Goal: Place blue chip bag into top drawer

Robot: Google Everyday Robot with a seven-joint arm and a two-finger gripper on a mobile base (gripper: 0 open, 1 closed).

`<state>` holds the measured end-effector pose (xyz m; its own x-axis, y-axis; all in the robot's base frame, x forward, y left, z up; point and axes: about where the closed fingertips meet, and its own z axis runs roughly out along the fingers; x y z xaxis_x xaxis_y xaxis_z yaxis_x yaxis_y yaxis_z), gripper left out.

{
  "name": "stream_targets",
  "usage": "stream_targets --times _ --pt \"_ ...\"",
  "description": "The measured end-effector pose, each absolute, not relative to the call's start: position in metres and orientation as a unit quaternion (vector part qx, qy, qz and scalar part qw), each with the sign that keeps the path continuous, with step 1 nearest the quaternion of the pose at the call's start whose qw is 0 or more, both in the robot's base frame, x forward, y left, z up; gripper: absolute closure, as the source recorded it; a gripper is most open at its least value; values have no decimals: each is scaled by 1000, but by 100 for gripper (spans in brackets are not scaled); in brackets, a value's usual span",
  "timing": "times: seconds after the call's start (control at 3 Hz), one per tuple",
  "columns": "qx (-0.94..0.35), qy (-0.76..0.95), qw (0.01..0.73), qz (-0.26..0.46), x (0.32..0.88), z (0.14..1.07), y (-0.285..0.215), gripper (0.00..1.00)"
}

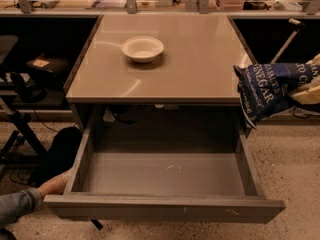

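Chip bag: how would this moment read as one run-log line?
gripper: right edge of view, shut on bag | bag: aloft, right of table | drawer: open, bag not in it | bowl: on table

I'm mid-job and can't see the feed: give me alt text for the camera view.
The gripper, at the frame's right edge, holds the blue chip bag in the air off the table's right side, above and right of the open top drawer. A white bowl sits on the table; a person's hand is at the drawer's front left corner.
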<state>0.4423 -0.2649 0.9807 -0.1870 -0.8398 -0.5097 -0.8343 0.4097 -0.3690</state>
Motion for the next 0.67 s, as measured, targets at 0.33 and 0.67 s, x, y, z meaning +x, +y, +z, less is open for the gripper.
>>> stream_targets --times 0.33,0.67 --pt "-544 770 334 -4 441 980 -264 100" --pt "-548 764 341 6 436 954 -250 100"
